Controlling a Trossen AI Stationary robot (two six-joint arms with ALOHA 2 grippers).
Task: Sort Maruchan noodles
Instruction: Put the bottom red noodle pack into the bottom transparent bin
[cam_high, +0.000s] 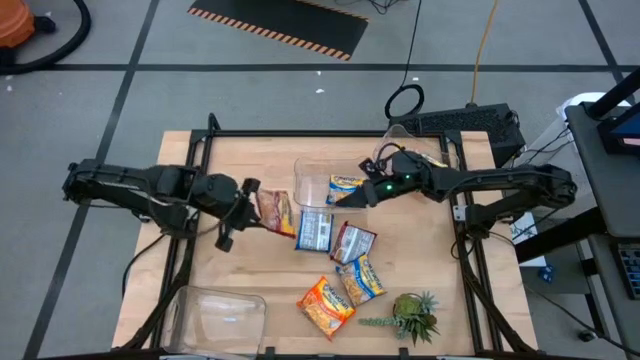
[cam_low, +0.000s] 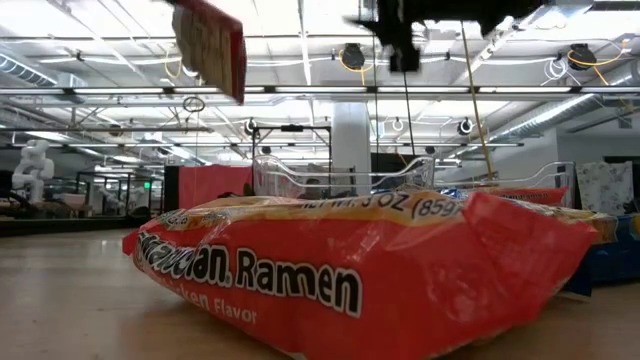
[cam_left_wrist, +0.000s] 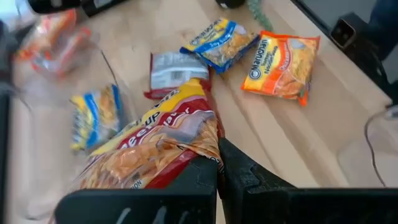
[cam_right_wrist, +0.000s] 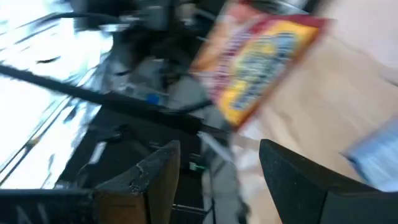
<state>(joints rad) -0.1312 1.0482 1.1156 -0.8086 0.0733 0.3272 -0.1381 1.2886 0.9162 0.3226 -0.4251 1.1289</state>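
Seen from above, a wooden table (cam_high: 250, 260) holds a scatter of ramen packets between two dark robot arms. The left gripper (cam_high: 250, 194) reaches in from the left side, its jaws pressed together on the edge of a red-and-yellow packet (cam_high: 276, 211), which hangs lifted above the table; in the left wrist view the same packet (cam_left_wrist: 155, 146) fills the space just in front of the fingers (cam_left_wrist: 239, 171), pinched at its crimped end. The right gripper (cam_high: 362, 193) comes in from the right and hovers at the right edge of a clear plastic bin (cam_high: 308, 170) at the middle far part of the table, its jaws spread and holding nothing. Inside that bin lies a blue-and-yellow packet (cam_high: 345, 186). On the table near the middle lie a blue-and-white packet (cam_high: 314, 230) and a dark red packet (cam_high: 352, 243), close together. Nearer the front edge sit another blue-and-yellow packet (cam_high: 360, 280) and an orange packet (cam_high: 326, 303), touching each other. A second clear bin (cam_high: 215, 315) rests at the near left corner, and a small green spiky plant (cam_high: 412, 315) stands at the near right.
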